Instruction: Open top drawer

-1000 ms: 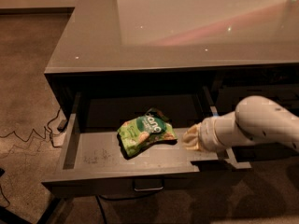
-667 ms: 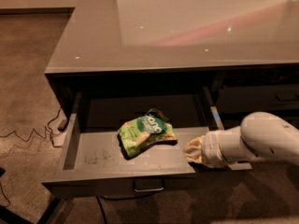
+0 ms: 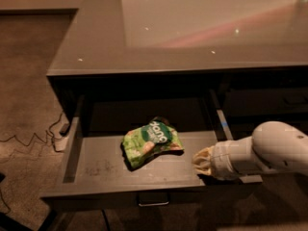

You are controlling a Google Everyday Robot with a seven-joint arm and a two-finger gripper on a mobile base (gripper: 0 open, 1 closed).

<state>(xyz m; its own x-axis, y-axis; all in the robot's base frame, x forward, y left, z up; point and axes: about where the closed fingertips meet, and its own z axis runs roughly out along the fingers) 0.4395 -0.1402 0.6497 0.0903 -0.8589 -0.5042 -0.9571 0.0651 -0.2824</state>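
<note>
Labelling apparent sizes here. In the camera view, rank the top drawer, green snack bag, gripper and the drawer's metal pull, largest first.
1. top drawer
2. green snack bag
3. gripper, at the drawer's front right corner
4. metal pull
The gripper may be nearer the camera, so 3 versus 4 is unsure.

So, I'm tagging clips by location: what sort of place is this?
Probably an office: a grey desk on carpet, cables beside it. The top drawer is open, holding a snack bag; the gripper is at its right edge.
</note>
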